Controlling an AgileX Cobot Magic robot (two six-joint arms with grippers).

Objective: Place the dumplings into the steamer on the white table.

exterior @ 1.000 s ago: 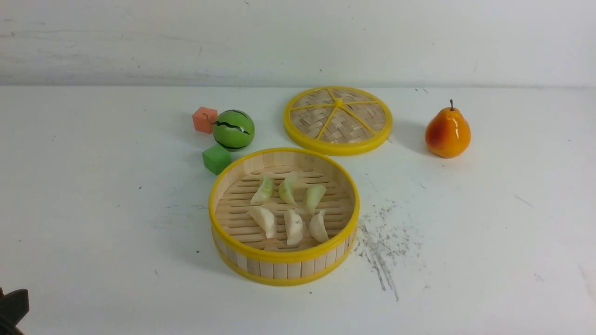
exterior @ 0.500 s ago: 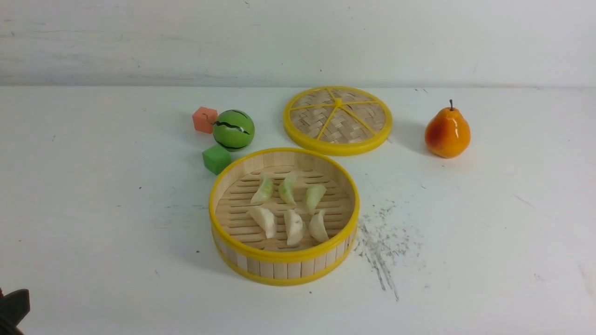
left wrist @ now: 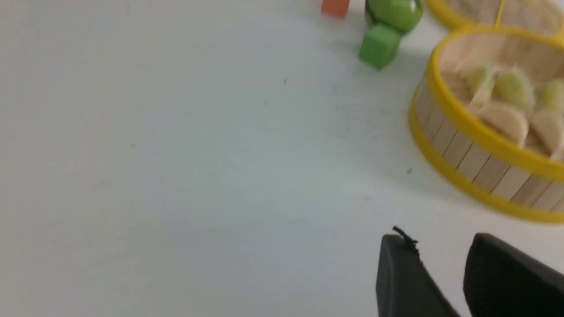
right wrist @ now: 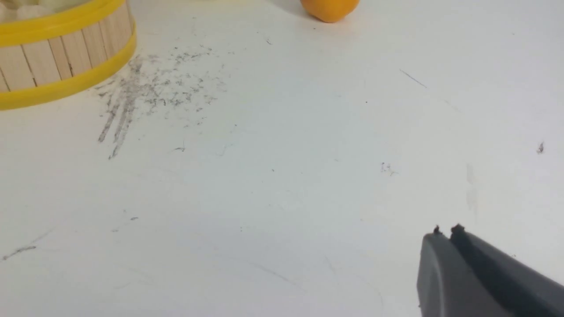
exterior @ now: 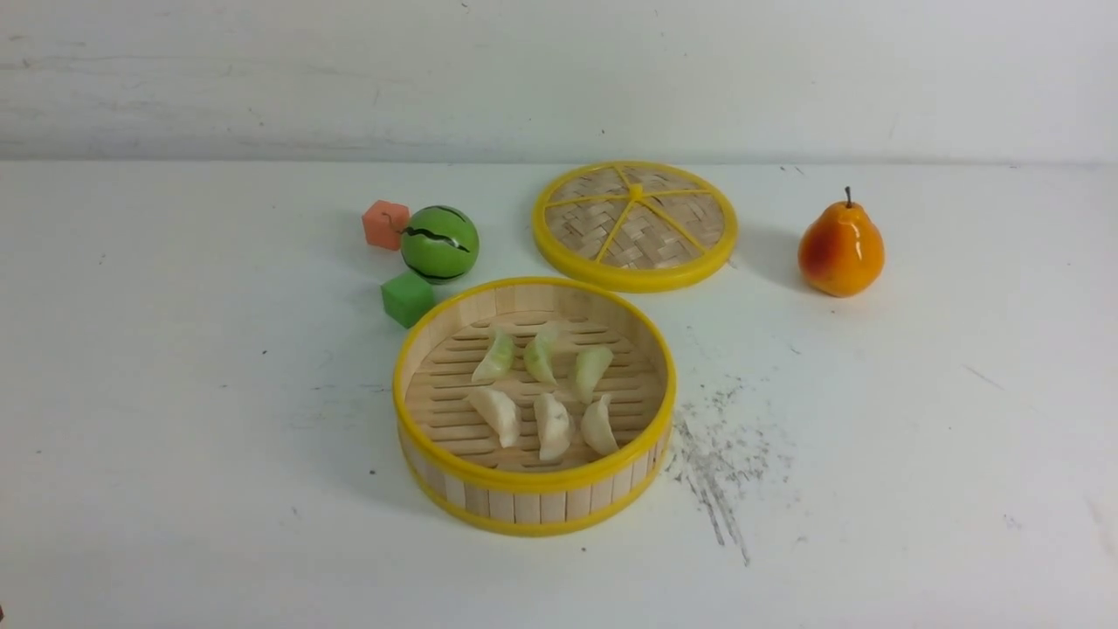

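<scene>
The steamer (exterior: 533, 480) stands on the white table (exterior: 175, 393) near the middle. Three pale green dumplings (exterior: 540, 356) lie in its far row and three cream-white dumplings (exterior: 552, 425) in its near row. Neither gripper shows in the front view. In the left wrist view my left gripper (left wrist: 440, 246) is open and empty, high over bare table, with the steamer (left wrist: 467, 149) apart from it. In the right wrist view my right gripper (right wrist: 446, 231) is shut and empty over bare table, far from the steamer (right wrist: 57, 53).
The flat woven lid (exterior: 635, 224) lies behind the steamer. A toy watermelon (exterior: 439, 244), an orange cube (exterior: 385, 224) and a green cube (exterior: 407, 299) sit at the steamer's back left. A toy pear (exterior: 840, 247) stands at the back right. Dark scratch marks (exterior: 716, 463) lie right of the steamer.
The dark part of my left arm at the front view's lower left corner has drawn out of the frame. The dumplings and the steamer have not moved.
</scene>
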